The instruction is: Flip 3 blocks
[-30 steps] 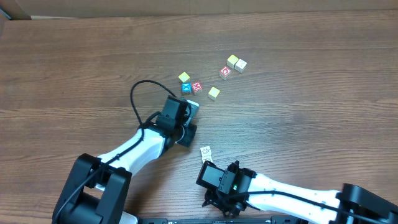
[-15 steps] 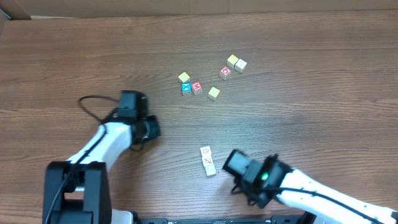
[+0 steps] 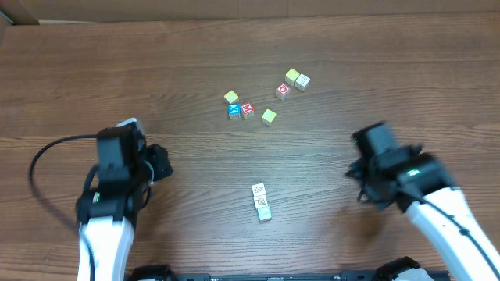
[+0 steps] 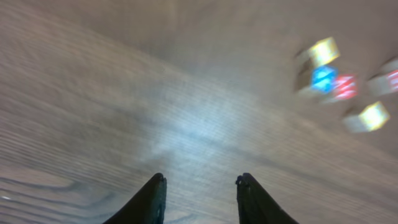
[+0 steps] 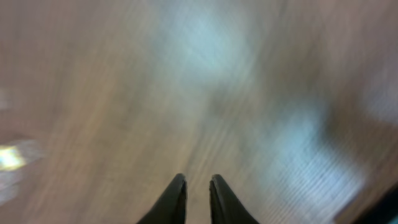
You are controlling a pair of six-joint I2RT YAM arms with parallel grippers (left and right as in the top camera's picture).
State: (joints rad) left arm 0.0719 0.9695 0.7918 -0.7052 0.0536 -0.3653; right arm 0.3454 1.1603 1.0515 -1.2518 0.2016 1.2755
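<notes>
Once beside blocks (image 3: 258, 190), right gripper (image 5: 197, 186) away.

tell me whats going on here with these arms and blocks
No block on the wooden table is being handled right now. The robot's left hand and right hand hang empty over bare wood, one out to each side, jaws apart. A short row of white-faced blocks lies between them; a cluster of coloured cubes sits farther back.
</notes>
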